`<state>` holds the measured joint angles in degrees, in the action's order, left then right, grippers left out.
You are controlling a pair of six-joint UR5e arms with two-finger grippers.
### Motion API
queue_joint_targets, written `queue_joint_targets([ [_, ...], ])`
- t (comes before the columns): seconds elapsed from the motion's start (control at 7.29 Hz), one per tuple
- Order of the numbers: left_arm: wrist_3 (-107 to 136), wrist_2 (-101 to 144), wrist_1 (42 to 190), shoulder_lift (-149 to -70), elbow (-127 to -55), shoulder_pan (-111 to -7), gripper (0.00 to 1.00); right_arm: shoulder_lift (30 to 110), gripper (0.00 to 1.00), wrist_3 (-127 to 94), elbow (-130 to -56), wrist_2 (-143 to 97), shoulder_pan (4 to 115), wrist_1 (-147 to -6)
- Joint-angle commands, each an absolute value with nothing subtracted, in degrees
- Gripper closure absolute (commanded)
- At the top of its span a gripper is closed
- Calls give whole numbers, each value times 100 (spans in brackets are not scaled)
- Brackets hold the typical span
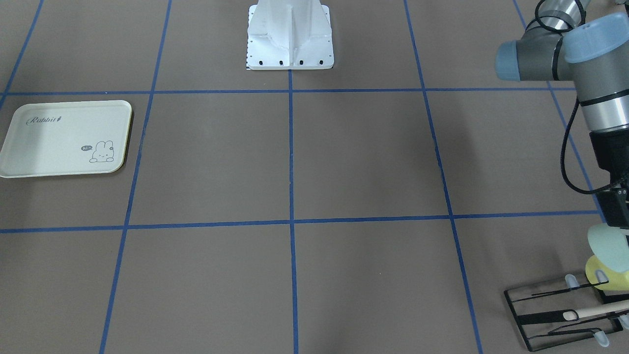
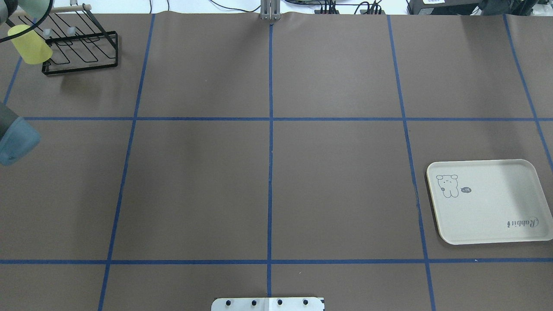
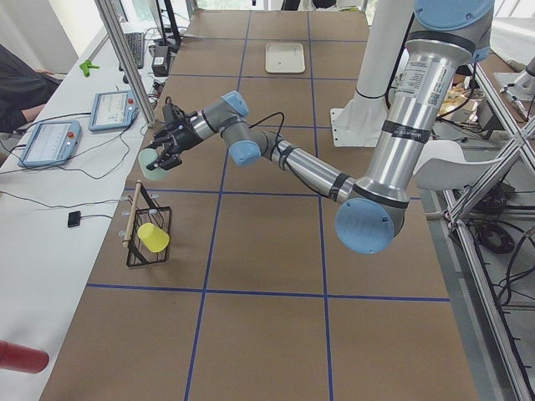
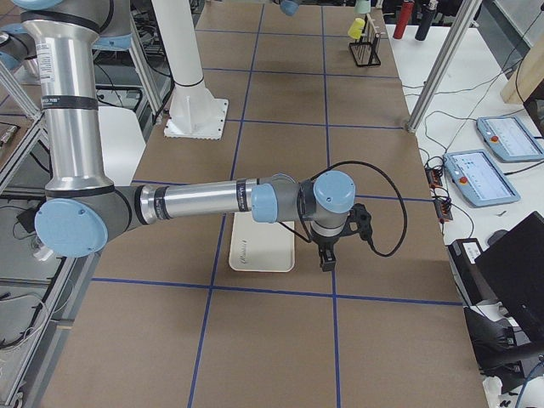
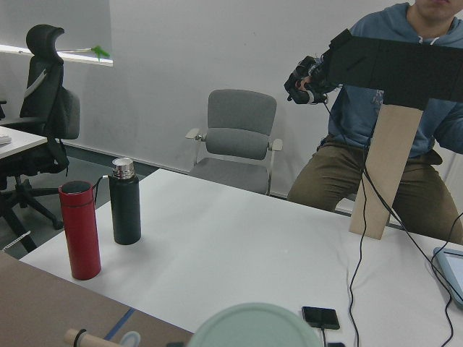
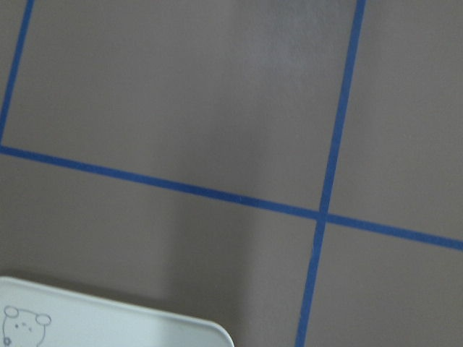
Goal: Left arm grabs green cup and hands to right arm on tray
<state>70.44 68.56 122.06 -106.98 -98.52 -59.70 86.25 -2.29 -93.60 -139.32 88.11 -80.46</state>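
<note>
The green cup is in my left gripper, which is shut on it and holds it in the air beside the black wire rack. The exterior left view shows the left gripper and the green cup raised beyond the rack. The cup's base shows at the bottom middle of the left wrist view. The tray lies flat at the table's other end. My right gripper hangs just past the tray's edge; I cannot tell whether it is open.
A pale yellow cup hangs on the rack, which also carries a wooden rod. The white robot base stands at the table's robot side. A red bottle, a black bottle and a seated person are beyond the table.
</note>
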Motion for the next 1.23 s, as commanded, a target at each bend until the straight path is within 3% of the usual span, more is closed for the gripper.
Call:
queue_joint_targets([
  [0.0,7371,6855,12191,-10731,-9809,-5898,88,8308,0,-2178,-8713,-13799,8370,-5591],
  [0.55,9513,6873,12190,-11011,-10036,-5047,88,7630,0,-5879,-8771,-13537,7219,-3679],
  [1.1,11869,9258,11825,-11572,-10406,-4825,88,6848,1,-8108,-8868,-13553,6032,-2553],
])
